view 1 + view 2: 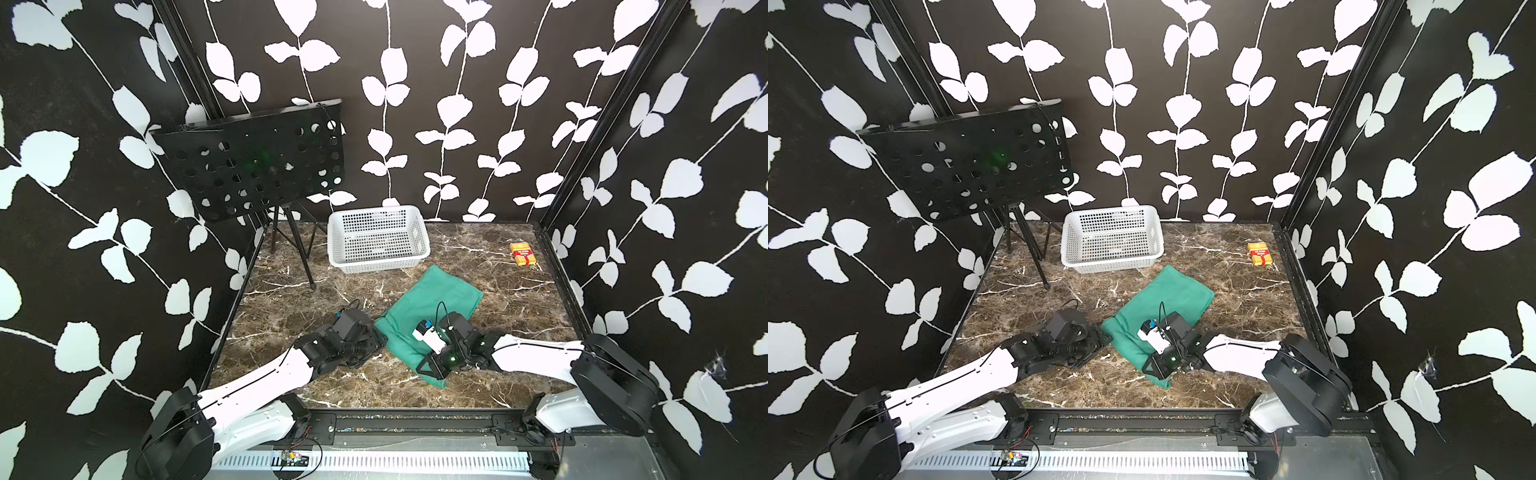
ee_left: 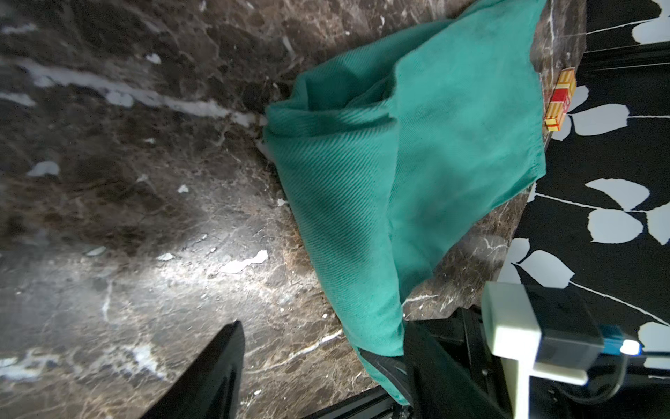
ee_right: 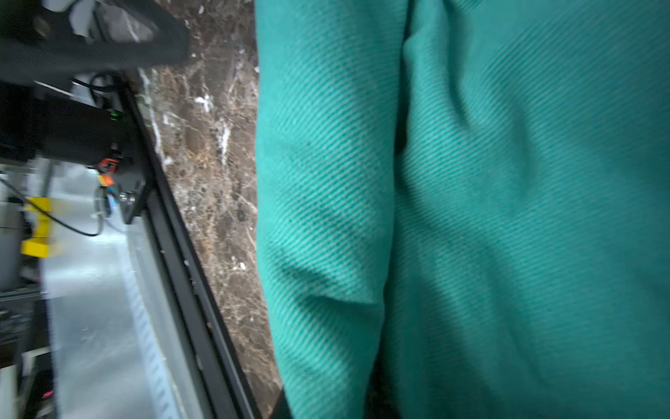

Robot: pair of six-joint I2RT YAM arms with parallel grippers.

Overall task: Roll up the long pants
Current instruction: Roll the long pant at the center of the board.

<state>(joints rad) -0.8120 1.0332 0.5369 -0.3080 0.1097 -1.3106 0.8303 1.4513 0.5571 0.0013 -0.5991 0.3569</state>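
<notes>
The right gripper [image 1: 432, 370] sits on the near end of the long pants [image 1: 432, 297]; its jaw state cannot be determined. The left gripper [image 2: 319, 341] stands open at the cloth's left corner. The teal pants lie folded mid-table [image 1: 519, 316], with bare marble on all sides. Beyond them are a white basket [image 1: 376, 262], a yellow-red box [image 1: 523, 253] and a perforated stand [image 1: 257, 166].

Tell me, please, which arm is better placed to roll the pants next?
Right, likely: the right gripper rests on the pants at the near end; the left gripper is open at their side edge.
</notes>
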